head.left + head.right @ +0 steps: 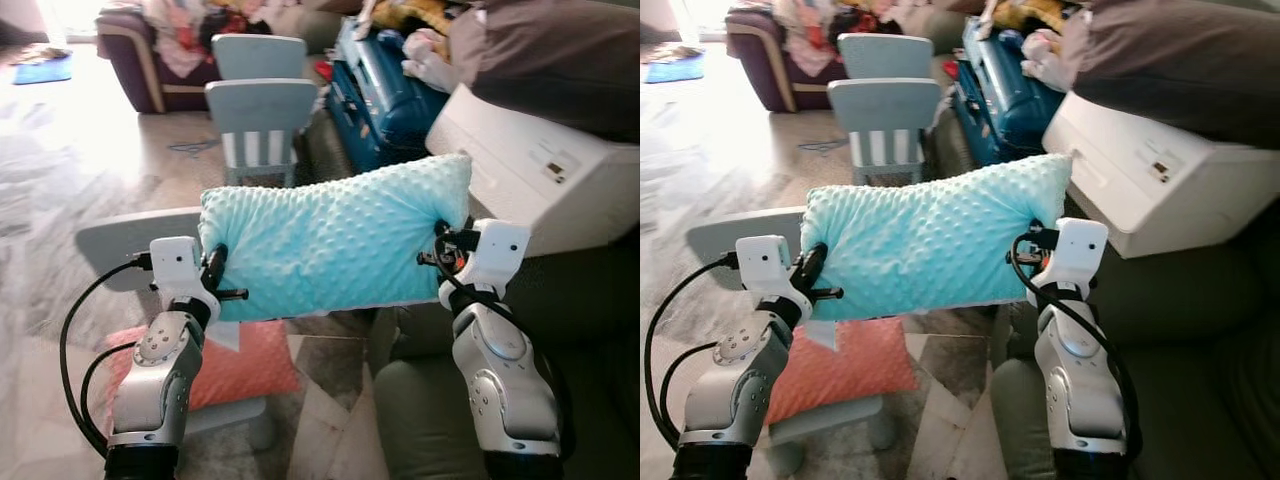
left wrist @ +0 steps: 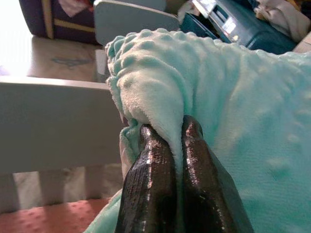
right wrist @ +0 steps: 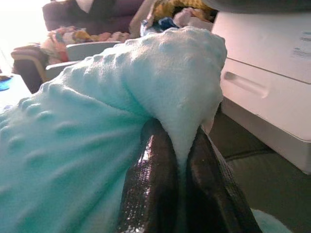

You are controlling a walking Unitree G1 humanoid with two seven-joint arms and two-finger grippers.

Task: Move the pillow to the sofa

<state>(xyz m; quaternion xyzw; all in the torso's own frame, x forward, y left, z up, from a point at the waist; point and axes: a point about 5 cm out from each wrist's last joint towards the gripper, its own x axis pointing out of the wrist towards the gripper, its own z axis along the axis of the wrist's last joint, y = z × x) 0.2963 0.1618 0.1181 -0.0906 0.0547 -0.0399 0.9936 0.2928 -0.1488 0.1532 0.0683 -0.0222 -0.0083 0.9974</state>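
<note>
I have the left hand [image 1: 215, 270] and right hand [image 1: 440, 245] each clamped on an end of the turquoise pillow [image 1: 335, 235], lifted left of the green sofa [image 1: 590, 300].

Two silver metal arms, screw-studded joint housings; white boxy wrist blocks; black looping cables; glossy black two-fingered left jaws [image 2: 167, 145], right jaws [image 3: 177, 141].

The pillow [image 1: 335, 238] hides most of the grey chair [image 1: 130, 240]; the sofa [image 1: 430, 420] at five o'clock runs off frame.
</note>
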